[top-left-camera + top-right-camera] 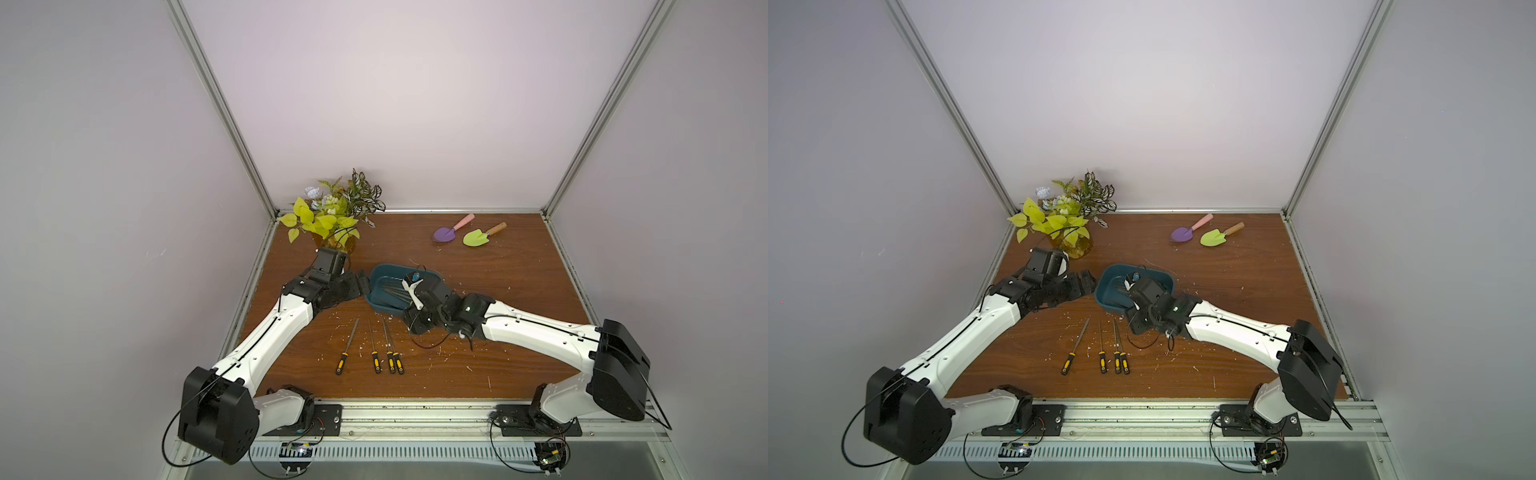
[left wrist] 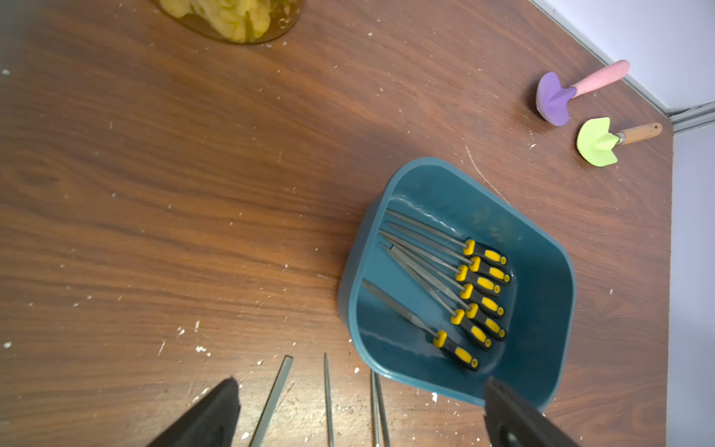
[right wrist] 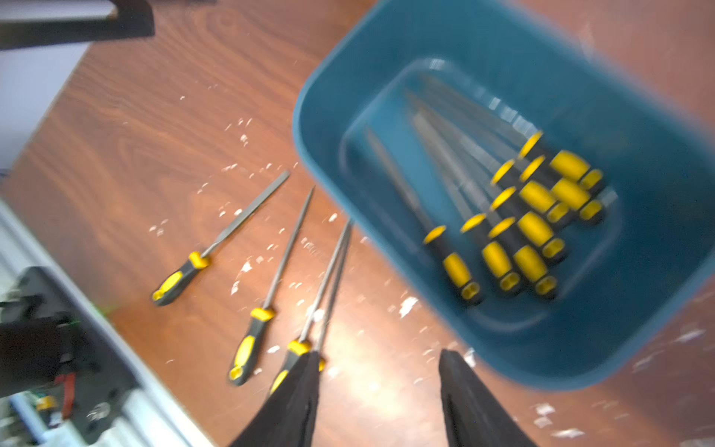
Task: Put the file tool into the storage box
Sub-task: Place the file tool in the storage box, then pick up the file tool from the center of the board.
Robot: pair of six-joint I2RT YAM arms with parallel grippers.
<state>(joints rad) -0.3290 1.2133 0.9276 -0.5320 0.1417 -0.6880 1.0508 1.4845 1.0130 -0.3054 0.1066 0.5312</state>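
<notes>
On table [image 1: 498,291], mid-front: storage box [image 2: 549,309] holds seven files [image 2: 470,296] | four files [image 1: 375,361] lie on the wood just beside it, not yet stowed | right gripper [image 3: 379,356] by box rim, jaws apart, empty | left gripper [image 2: 360,381] spread wide, empty | judged about two-thirds done

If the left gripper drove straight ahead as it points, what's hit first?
Probably the box: in both top views the open left gripper sits just beside its end wall, aimed at it. Height is unclear, so it might clear the rim.
</notes>
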